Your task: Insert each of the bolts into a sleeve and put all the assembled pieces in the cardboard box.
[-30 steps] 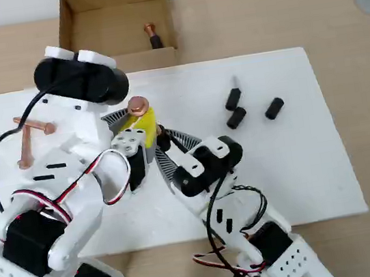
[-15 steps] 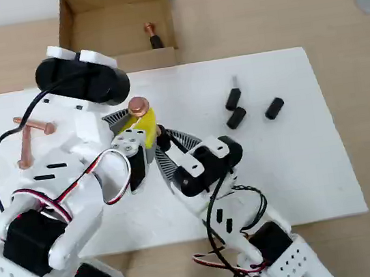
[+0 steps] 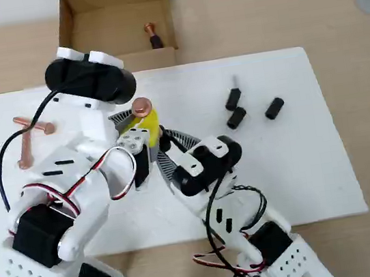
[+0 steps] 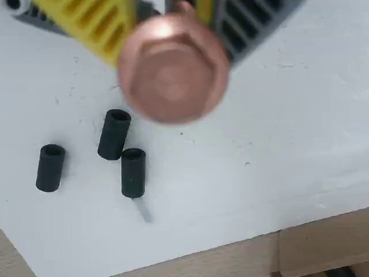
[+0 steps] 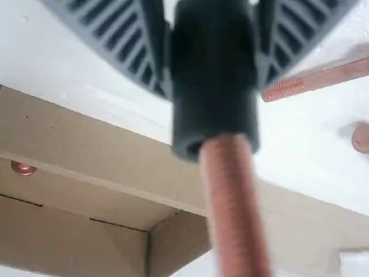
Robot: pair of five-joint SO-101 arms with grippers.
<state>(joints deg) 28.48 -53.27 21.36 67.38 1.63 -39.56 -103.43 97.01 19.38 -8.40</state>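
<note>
The bolt [image 4: 173, 75] is clenched just behind its head by the left gripper [image 3: 144, 122]. The sleeve [image 5: 214, 75] is clamped between the fingers of the right gripper [image 3: 164, 141], with the threaded shaft seen at its mouth. For a clean insertion, both axes should be kept in line and the bolt pushed until its head is seated. Both arms are folded in over the white sheet [image 3: 301, 177] on the counter, with wrists met near the cardboard box [image 3: 68, 31], where one assembled piece [image 3: 152, 35] is laid. Three spare sleeves [image 3: 237, 117] are left on the sheet.
</note>
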